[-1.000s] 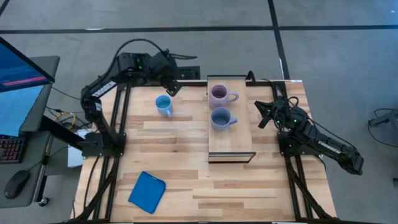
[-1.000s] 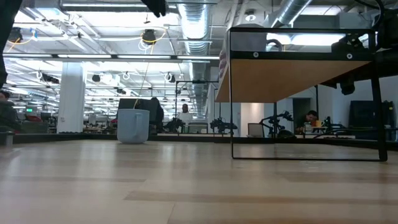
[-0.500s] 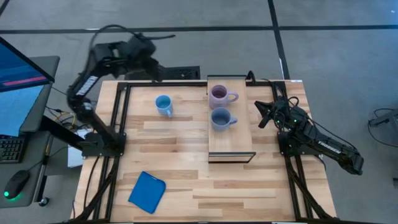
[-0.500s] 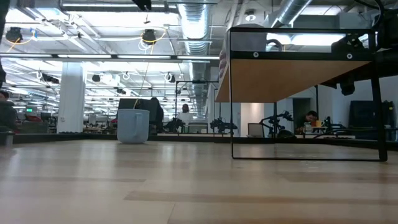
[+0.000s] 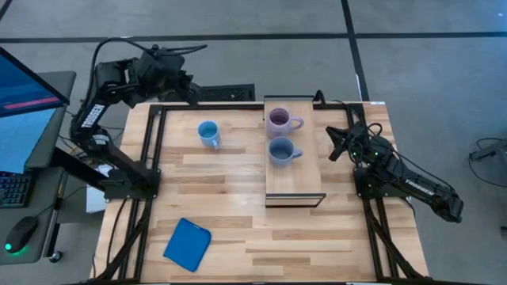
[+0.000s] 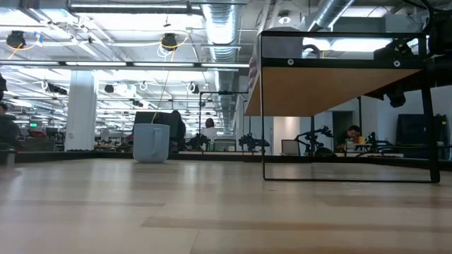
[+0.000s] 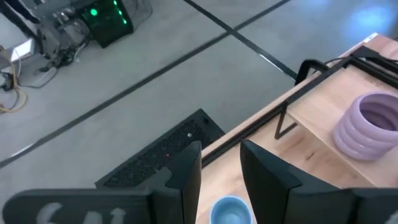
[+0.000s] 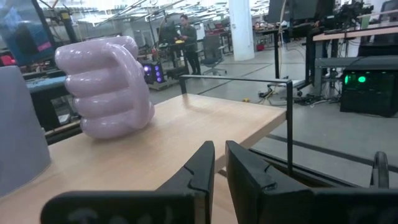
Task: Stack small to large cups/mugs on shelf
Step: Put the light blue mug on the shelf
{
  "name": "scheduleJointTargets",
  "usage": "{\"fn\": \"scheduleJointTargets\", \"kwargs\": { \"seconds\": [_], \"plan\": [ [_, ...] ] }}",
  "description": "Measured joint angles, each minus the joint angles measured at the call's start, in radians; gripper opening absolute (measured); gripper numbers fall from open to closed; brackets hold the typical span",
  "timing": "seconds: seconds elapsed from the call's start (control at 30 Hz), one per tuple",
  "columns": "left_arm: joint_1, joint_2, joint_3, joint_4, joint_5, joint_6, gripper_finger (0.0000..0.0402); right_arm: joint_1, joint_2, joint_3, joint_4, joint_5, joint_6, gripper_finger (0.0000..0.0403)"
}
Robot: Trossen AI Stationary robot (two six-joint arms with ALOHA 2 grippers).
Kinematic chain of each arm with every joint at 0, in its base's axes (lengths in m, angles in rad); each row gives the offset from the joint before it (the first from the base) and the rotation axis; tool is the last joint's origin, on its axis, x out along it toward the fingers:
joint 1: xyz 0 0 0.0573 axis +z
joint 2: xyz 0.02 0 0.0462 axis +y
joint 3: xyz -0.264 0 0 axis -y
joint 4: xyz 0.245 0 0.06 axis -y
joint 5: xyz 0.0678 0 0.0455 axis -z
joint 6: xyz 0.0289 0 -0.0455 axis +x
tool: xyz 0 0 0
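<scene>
Mugs are standing in two places: the pale purple mug point(image 5: 278, 120) and the grey-blue mug point(image 5: 280, 150) are sitting on the light-wood shelf point(image 5: 295, 184), purple toward the far end with the grey-blue one just beside it on the near side, both handles pointing toward the right arm. The bright light blue mug point(image 5: 208, 132) is resting alone on the slatted worktop point(image 5: 238, 229), to the left of the shelf and apart from it. The left tool point(image 5: 192, 96) is hanging over the worktop's far left edge, above the floor, its fingers point(image 7: 188, 177) parted by a narrow gap and grasping nothing. The right tool point(image 5: 332, 145) is waiting near the shelf's right side, its fingers point(image 8: 200, 167) nearly together with only a slit between them, empty. A flat blue pad point(image 5: 188, 244) is lying near the worktop's front left.
</scene>
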Motion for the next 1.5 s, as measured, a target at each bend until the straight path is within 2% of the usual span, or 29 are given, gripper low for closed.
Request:
{"fn": "scheduleJointTargets", "kwargs": {
  "seconds": [0.37, 0.5, 0.63, 0.9, 1.17, 1.3, 1.5],
  "plan": [
    [-0.068, -0.061, 0.0, 0.034, -0.008, 0.037, 0.0104, 0.0, 0.0, 0.0, 0.001, 0.003, -0.002, 0.0064],
    [-0.084, -0.136, -0.055, 0.001, -0.01, -0.026, 0.0104, 0.0, 0.0, 0.0, 0.001, 0.003, -0.003, 0.0064],
    [-0.121, -0.253, -0.224, 0.078, -0.072, -0.074, 0.0104, 0.0, 0.0, 0.0, 0.001, 0.004, -0.017, 0.0064],
    [-0.154, -0.518, -0.719, 0.454, -0.086, -0.045, 0.0104, 0.0, 0.0, 0.0, 0.006, 0.033, -0.052, 0.0064],
    [-0.104, -0.682, -1.145, 0.751, 0.031, -0.031, 0.0104, 0.0, 0.0, 0.0, 0.006, 0.033, -0.052, 0.0064],
    [-0.057, -0.704, -1.282, 0.879, 0.042, -0.006, 0.0104, 0.0, 0.0, 0.0, 0.006, 0.032, -0.034, 0.0064],
    [0.046, -0.667, -1.362, 0.916, 0.109, -0.003, 0.0104, 0.0, 0.0, 0.0, 0.006, 0.032, 0.008, 0.0064]
  ]
}}
